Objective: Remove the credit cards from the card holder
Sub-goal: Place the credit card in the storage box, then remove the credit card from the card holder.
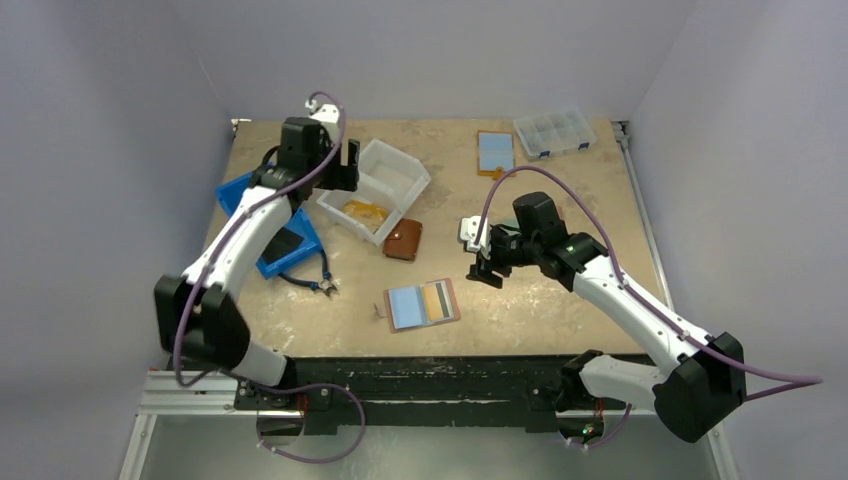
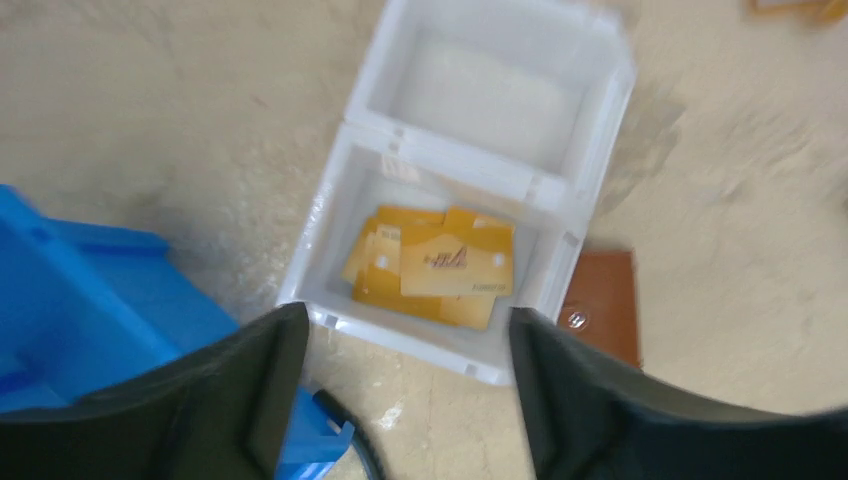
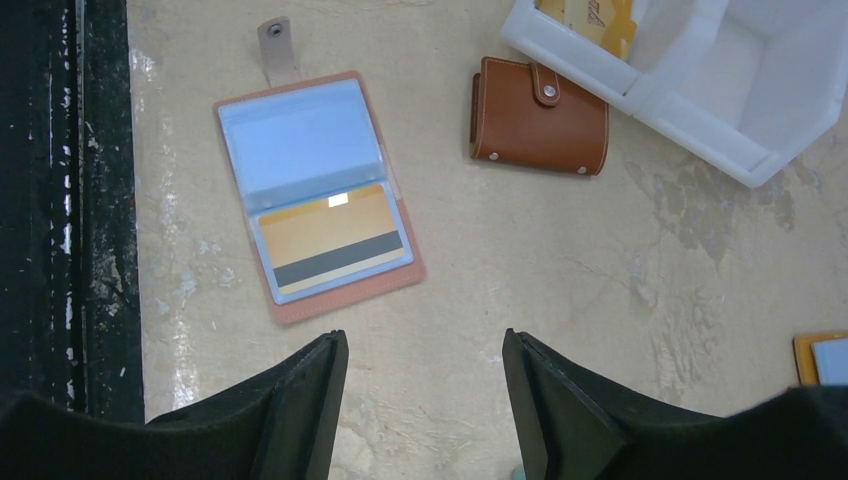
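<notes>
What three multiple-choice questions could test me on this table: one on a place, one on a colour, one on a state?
1. Where do the loose orange cards lie?
A. in a drawer
B. in the white bin
C. on a shelf

2. What colour is the closed wallet?
A. green
B. brown
C. black

3. How does the pink card holder lie?
A. open flat
B. snapped shut
C. stood on edge

Answers: B, they lie piled in one compartment of the bin; B, its leather is plainly brown; A, both its panels face up on the table.
</notes>
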Available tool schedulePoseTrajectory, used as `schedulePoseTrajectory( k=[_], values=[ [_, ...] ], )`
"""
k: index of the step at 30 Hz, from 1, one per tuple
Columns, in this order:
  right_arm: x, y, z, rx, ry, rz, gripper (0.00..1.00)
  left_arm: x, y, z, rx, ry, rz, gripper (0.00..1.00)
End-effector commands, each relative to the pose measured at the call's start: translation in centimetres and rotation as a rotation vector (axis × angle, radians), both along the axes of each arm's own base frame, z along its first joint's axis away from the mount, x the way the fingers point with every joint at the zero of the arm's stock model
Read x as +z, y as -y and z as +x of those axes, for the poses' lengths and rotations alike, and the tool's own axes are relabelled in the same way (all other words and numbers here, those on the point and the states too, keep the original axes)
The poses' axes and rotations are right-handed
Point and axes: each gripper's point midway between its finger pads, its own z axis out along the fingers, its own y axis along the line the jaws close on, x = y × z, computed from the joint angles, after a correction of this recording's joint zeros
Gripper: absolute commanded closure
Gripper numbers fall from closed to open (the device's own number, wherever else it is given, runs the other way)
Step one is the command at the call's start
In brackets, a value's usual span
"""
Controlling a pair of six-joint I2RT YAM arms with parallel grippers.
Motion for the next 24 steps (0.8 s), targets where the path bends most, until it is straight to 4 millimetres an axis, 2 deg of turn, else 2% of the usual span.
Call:
schedulePoseTrajectory(
  k=[1, 3, 7, 11, 12, 18, 21, 24],
  values=[
    [0.9, -0.3, 0.3, 0.019, 0.021, 0.016, 0.34, 7.5, -1.2, -1.3, 0.124, 0.274, -0.144, 0.08],
    [1.0, -0.2, 0.3, 0.018, 0.022, 0.019, 0.34, 8.0, 0.0, -3.3, 0.088, 0.285, -0.251, 0.02],
    [1.1, 0.0, 0.2, 0.022, 0.017, 0.029, 0.34, 7.5, 3.8, -7.7, -0.053, 0.230, -0.486, 0.02],
    [1.1, 0.0, -0.2, 0.047, 0.001, 0.043, 0.34, 7.0, 6.4, -12.0, -0.144, 0.172, -0.717, 0.05],
    [1.1, 0.0, -0.2, 0.051, -0.002, 0.046, 0.34, 6.0, 6.8, -13.0, -0.157, 0.137, -0.758, 0.06],
    [0.5, 0.2, -0.4, 0.061, -0.049, 0.058, 0.34, 4.4, 8.2, -17.1, -0.200, 0.064, -0.940, 0.08],
    [0.5, 0.0, -1.0, 0.085, -0.078, 0.080, 0.34, 2.8, 7.9, -18.4, -0.162, 0.056, -0.919, 0.07],
    [0.2, -0.1, -1.6, 0.115, -0.093, 0.097, 0.33, 2.3, 8.1, -19.3, -0.147, 0.073, -0.896, 0.07]
  ],
)
